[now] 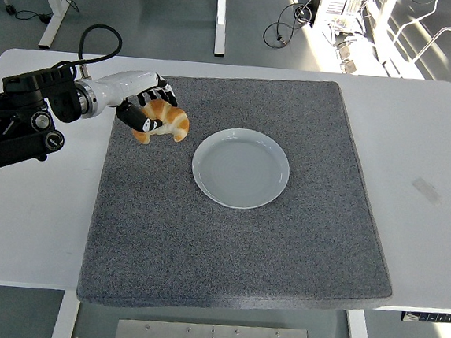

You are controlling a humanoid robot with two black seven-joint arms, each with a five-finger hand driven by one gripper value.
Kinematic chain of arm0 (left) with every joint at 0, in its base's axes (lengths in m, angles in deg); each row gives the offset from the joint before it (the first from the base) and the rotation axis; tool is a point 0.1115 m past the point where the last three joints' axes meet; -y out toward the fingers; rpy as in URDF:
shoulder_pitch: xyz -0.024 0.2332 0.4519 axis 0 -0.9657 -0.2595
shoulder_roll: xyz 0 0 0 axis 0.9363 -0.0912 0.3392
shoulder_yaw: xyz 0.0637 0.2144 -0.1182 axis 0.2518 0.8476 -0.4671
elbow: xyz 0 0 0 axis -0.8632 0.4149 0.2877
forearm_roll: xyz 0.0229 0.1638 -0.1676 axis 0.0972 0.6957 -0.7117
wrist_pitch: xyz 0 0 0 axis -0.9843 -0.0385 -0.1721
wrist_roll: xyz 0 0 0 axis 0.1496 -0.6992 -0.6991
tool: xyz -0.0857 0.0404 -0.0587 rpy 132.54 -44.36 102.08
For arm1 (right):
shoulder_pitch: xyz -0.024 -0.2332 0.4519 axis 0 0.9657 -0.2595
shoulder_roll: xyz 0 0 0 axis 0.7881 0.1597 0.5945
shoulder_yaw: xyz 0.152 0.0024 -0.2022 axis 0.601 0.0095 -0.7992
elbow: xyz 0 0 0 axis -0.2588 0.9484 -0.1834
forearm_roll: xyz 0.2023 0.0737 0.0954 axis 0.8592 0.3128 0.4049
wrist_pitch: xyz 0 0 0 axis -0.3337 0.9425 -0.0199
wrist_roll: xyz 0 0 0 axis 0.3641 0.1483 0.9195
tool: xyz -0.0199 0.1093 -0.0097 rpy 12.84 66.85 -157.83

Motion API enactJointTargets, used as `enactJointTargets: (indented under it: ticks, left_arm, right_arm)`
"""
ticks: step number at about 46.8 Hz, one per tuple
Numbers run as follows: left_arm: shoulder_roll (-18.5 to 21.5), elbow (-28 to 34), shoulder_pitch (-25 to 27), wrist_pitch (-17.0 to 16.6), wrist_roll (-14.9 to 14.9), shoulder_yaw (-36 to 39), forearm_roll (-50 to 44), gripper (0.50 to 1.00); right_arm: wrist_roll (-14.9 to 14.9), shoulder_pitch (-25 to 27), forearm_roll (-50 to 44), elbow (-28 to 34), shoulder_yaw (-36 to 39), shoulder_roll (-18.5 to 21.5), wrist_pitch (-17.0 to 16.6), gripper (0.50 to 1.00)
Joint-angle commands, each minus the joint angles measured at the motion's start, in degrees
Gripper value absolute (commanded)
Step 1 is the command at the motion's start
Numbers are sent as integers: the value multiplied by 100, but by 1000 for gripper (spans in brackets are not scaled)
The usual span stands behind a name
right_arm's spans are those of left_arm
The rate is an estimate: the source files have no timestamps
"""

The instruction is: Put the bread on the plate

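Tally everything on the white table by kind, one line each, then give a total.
Bread, a croissant held in the left robot hand: 1
White plate: 1
Grey mat: 1
Total: 3

no readable text, labels or numbers anywhere.
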Motion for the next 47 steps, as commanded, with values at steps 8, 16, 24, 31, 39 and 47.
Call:
enactJointTargets:
  ticks: [8,16,24,31,39,47]
  left_arm:
    - [-27,36,364,10,0,-26,-61,587]
    - [-141,45,567,10,-9,-35,-79,590]
    - [-326,36,637,10,-9,-26,-70,590]
    - [-458,36,681,10,-17,-17,-70,593]
    - [-756,1,708,1,-44,-8,-61,593]
    - [-1160,-140,655,-17,-44,27,-44,593]
  right_arm:
    - [0,-5,0,-4,0,0,0,1000]
    - [0,4,0,-4,0,0,0,1000]
    - [0,-5,0,4,0,0,0,1000]
    - [0,4,0,-4,0,0,0,1000]
    - [0,4,0,4,0,0,0,1000]
    - [0,-5,0,4,0,0,0,1000]
